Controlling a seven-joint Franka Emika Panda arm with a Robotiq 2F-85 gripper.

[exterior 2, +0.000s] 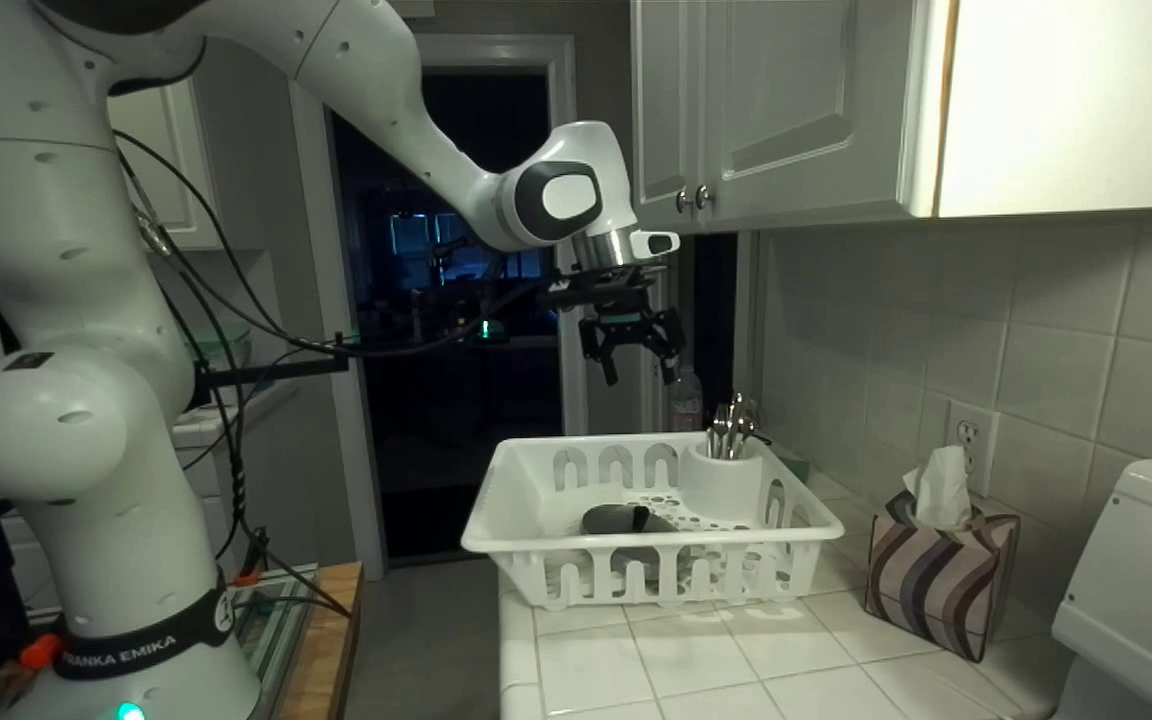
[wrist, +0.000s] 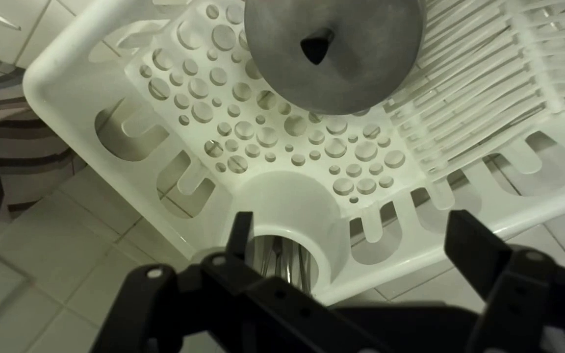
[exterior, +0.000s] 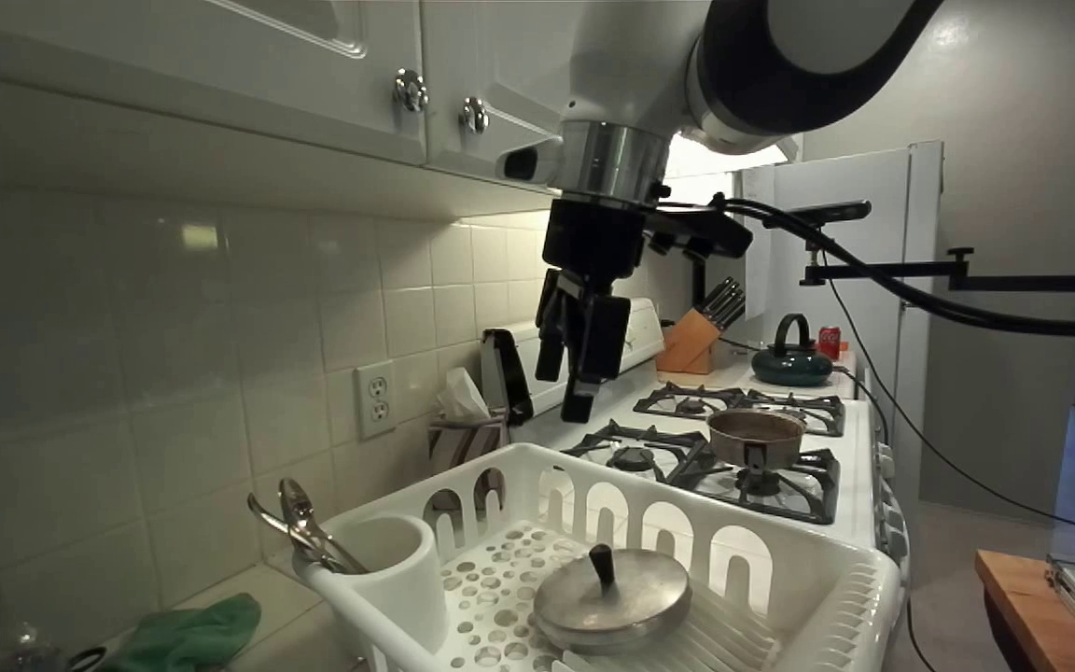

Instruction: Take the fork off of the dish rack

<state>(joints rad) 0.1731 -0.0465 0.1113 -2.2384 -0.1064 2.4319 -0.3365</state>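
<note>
White rectangular plastic dish rack (exterior 2: 651, 543); silvery metal cutlery (exterior: 308, 532). Along wall-side edge of white-tiled counter (exterior 2: 626, 660): boxy tissue carton (exterior 2: 926, 580), wavy black, brown, pinkish-beige stripes; crumpled green cloth (exterior: 197, 630). Round grey metal lid (exterior: 635, 590), black knob (exterior: 601, 563). Black gripper (exterior 2: 640, 375).

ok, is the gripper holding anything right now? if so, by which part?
Nothing is held. The gripper is open above the dish rack, jaws apart with nothing gripped between them; the utensils sit in the rack's cup.
</note>
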